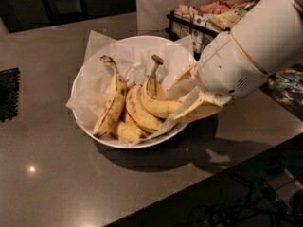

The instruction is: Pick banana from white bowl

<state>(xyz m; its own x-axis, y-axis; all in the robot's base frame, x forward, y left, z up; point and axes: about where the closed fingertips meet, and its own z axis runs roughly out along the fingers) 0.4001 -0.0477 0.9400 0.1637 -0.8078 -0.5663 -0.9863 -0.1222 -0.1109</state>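
Observation:
The white bowl (90, 82), lined with crinkled white paper, stands in the middle of the grey counter. The brown-speckled banana (113, 104) lies on the bowl's left side, its long stem pointing to the back. A cleaner-yellow pair of bananas (147, 103) sharing one stem lies to its right, with more banana pieces below. My gripper (183, 94) reaches in over the bowl's right rim. Its cream fingers (188, 74) are spread apart, with the right end of the pair between them. It is well to the right of the speckled banana and does not touch it.
A black rack with packaged snacks (203, 18) stands behind the bowl at the right. A black mat (8, 93) lies at the left edge. A colourful item (286, 86) lies at the far right. The counter's front edge (189, 183) runs diagonally below the bowl.

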